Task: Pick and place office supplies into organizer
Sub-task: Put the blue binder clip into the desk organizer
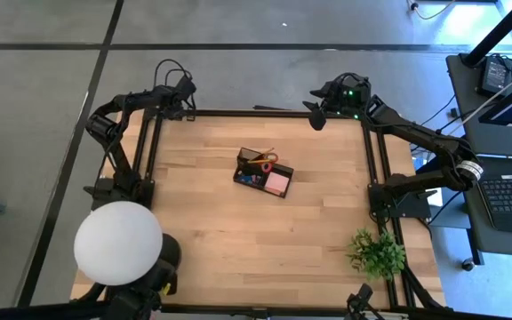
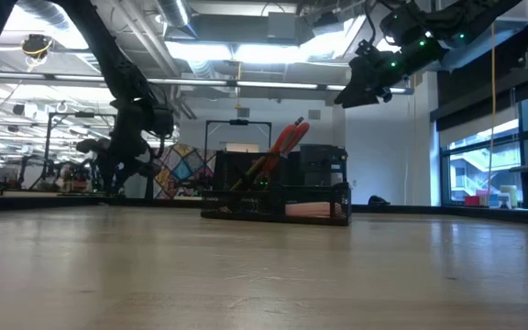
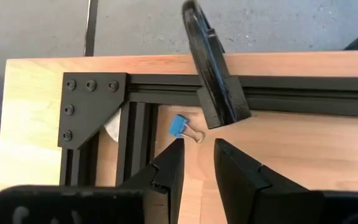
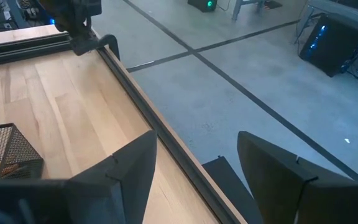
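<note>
Standing here beside the table, I'd say the job looks nearly finished, with one small straggler left out.

Starting on the left: the left gripper (image 3: pixel 194 165) hangs over the far left corner of the table, above the black frame rail (image 3: pixel 278 99). Its fingers are partly apart with nothing between them. Just ahead of the fingertips, close to the rail on the bare wood, lies a tiny blue binder clip (image 3: pixel 181 127), apart from the fingers and not yet picked. That clip seems to be the one supply still loose, and this gripper is the one placed to take it.

Toward the middle of the table, well away from both grippers, sits the organizer (image 1: pixel 263 172). The red-handled scissors (image 2: pixel 280 147) stand tilted in it, poking up above its mesh wall, and the pink sticky-note block (image 1: pixel 276 182) lies in the compartment at the end nearer the right arm. From above there is a hint of yellowish pencils and something blue in there too, though it is too small for me to be sure which compartment holds what.

On the right, the right gripper (image 4: pixel 194 171) waits at the far right corner, raised above the table edge, its fingers spread wide and empty.

So what remains, as far as I can judge, is grasping the clip and carrying it across to the tray.
</note>
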